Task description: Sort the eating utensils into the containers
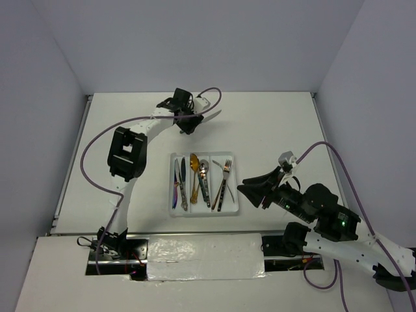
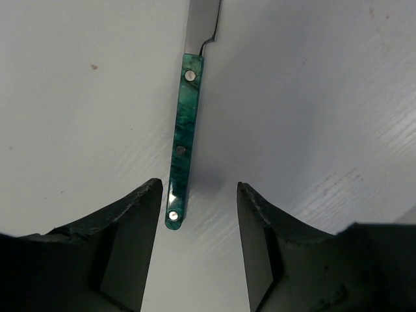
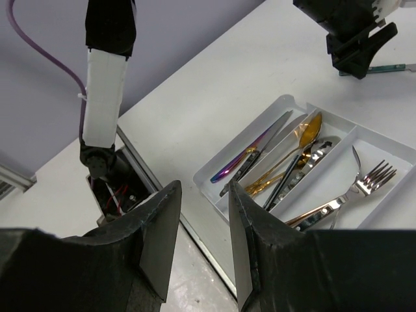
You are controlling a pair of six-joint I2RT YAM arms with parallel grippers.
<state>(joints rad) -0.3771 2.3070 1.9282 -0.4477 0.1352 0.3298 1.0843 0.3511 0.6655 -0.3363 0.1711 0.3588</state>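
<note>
A knife with a teal handle (image 2: 182, 143) lies flat on the white table at the far side, its blade (image 1: 212, 115) pointing right in the top view. My left gripper (image 2: 199, 195) is open over it. The handle's end sits between the fingers, close to the left finger (image 2: 140, 221) and apart from the right one. The white tray (image 1: 203, 214) holds the other utensils: a purple knife (image 1: 175, 192) in the left compartment, a gold spoon (image 1: 194, 162) in the middle one, a fork (image 1: 227, 166) in the right one. My right gripper (image 1: 250, 188) hovers open and empty, just right of the tray.
The right wrist view shows most of the tray ahead of my right gripper (image 3: 205, 195), and the left arm's base (image 3: 104, 169) at the table's edge. The left arm arches over the table left of the tray. Purple cables loop beside both arms.
</note>
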